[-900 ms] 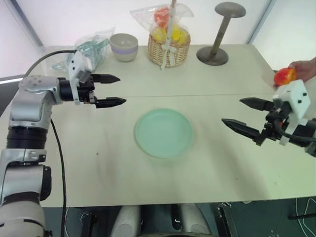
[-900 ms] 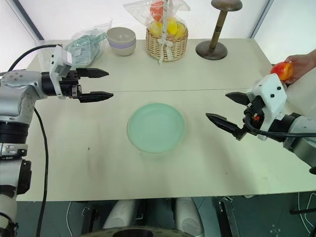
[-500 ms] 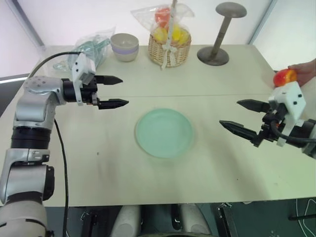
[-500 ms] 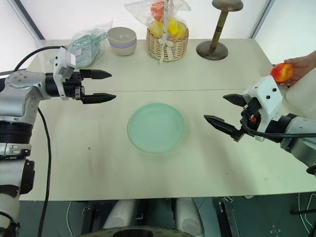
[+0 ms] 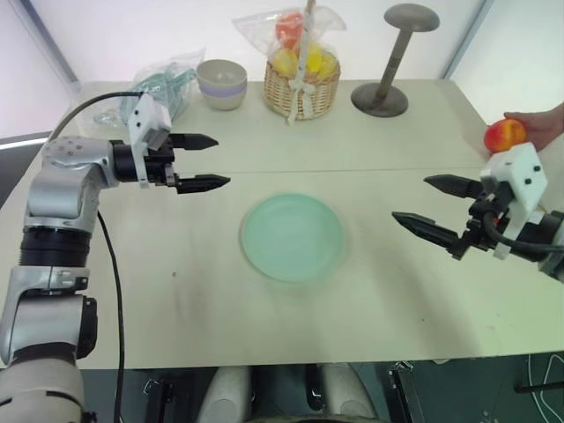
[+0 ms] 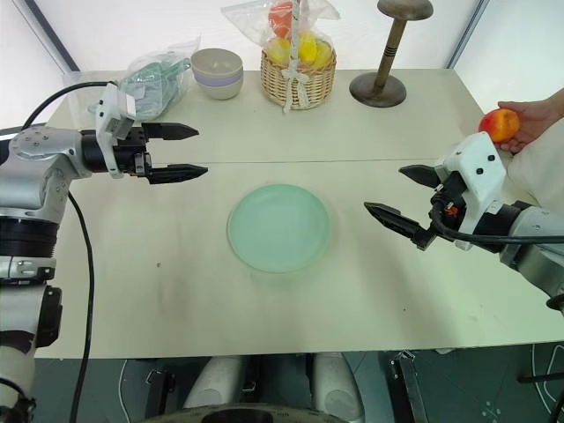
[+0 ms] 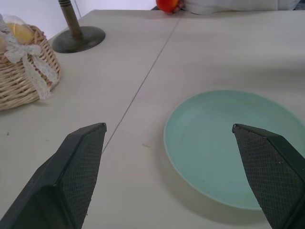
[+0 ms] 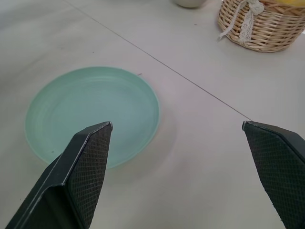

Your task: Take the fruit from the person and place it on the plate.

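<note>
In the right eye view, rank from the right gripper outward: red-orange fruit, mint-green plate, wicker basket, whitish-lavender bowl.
From the right gripper:
1. Red-orange round fruit, in the person's hand just behind it.
2. Pale mint-green plate, table centre.
3. Wicker basket, far edge.
4. Whitish-lavender bowl, left of the basket.

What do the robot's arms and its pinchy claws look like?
The arms are chunky silver-grey and white tubes with black joints. A black cable loops along the left arm. Each wrist wears a white boxy block. The left gripper and right gripper each have two long, pointy black fingers, and up close their inner faces show a bumpy criss-cross pattern.
</note>
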You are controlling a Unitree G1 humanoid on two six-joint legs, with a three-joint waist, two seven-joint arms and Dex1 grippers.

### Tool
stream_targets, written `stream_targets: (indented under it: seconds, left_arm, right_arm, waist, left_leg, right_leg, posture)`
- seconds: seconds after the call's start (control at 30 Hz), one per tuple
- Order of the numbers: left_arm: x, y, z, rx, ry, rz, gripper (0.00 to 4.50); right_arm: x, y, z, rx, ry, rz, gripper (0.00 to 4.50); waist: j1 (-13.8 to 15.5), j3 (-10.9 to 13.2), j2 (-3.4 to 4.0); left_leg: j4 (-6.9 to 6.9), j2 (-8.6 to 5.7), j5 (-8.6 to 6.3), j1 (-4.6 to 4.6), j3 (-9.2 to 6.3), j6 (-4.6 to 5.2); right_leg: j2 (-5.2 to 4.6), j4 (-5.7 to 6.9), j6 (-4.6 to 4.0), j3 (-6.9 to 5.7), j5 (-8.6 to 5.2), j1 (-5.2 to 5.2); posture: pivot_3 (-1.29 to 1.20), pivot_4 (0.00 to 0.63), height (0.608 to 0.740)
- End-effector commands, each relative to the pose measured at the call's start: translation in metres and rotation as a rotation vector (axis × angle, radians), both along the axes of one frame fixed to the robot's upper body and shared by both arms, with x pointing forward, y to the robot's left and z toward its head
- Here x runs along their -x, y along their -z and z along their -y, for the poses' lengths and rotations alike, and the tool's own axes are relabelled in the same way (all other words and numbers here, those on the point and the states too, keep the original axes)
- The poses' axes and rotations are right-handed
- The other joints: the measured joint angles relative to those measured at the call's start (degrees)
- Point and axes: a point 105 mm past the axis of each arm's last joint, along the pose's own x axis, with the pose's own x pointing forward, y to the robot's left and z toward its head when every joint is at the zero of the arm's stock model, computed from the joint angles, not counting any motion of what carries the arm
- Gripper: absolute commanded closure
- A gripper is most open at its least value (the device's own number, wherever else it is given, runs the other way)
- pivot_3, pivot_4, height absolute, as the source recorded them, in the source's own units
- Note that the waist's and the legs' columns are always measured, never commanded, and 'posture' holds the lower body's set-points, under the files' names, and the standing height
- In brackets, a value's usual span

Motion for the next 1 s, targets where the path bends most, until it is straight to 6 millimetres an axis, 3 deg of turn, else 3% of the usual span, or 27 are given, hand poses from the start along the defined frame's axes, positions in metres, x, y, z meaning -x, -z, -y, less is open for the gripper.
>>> stream_targets:
  seconds: [0.03,0.43,0.67,1.0]
  left_arm:
    - [0.004,-0.014,0.0,0.026,0.004,0.058,0.07]
    - [-0.004,-0.021,0.007,0.111,-0.059,0.083,0.07]
    - [-0.023,-0.031,0.013,0.246,-0.224,0.152,0.07]
    - [-0.015,-0.024,0.031,0.318,-0.256,0.115,0.07]
  right_arm:
    - [0.002,-0.008,-0.003,0.006,-0.007,0.045,0.0]
    - [-0.003,-0.012,0.002,-0.024,0.068,0.097,0.0]
    - [-0.005,-0.015,0.004,-0.099,0.131,0.141,0.0]
    - [-0.005,-0.009,-0.001,-0.178,0.196,0.159,0.0]
  waist:
    - [0.0,0.0,0.0]
    - [0.02,0.0,0.0]
    - [0.06,0.0,0.0]
    - [0.01,0.0,-0.01]
  left_leg:
    - [0.0,0.0,0.0,0.0,0.0,0.0]
    - [0.0,0.0,0.0,0.0,0.0,0.0]
    - [0.0,0.0,0.0,0.0,-0.01,0.0]
    - [-0.03,-0.01,0.0,-0.01,-0.03,-0.01]
  right_leg:
    - [0.0,0.0,0.0,0.0,0.0,0.0]
    - [0.0,0.0,0.0,0.0,0.0,0.0]
    - [-0.02,0.01,0.01,0.01,0.0,0.0]
    - [-0.03,0.05,0.01,0.02,0.01,-0.04]
  posture:
    - [0.0,0.15,0.74]
    - [0.0,0.15,0.74]
    - [0.0,0.15,0.74]
    - [0.0,0.15,0.74]
